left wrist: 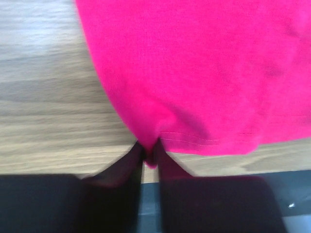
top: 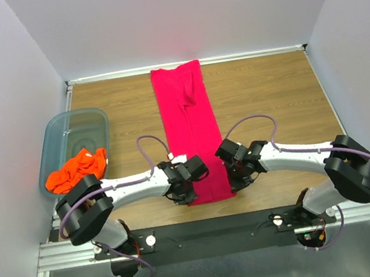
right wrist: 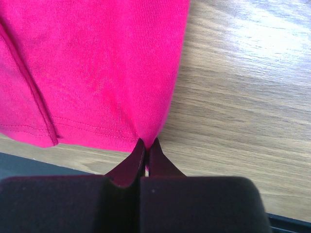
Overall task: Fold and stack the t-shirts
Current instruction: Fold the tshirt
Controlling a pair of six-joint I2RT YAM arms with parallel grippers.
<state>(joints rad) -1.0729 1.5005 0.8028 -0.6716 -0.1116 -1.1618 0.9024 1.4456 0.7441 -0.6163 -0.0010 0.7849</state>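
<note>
The magenta-pink t-shirt (top: 186,124) lies on the wooden table (top: 268,91), folded into a long narrow strip that runs from the far edge toward the arms. My left gripper (top: 187,192) (left wrist: 149,153) is shut on the hem at the strip's near left corner, with pink cloth (left wrist: 204,73) pinched between the fingers. At the near right corner my right gripper (top: 233,183) (right wrist: 147,144) pinches the same shirt's hem (right wrist: 97,63). The orange t-shirt (top: 75,170) lies crumpled in the near end of the bin.
A translucent blue-grey bin (top: 75,123) stands at the table's left edge and holds the orange shirt. Bare wood shows on both sides of the pink strip. A black rail runs along the table's near edge (left wrist: 291,194).
</note>
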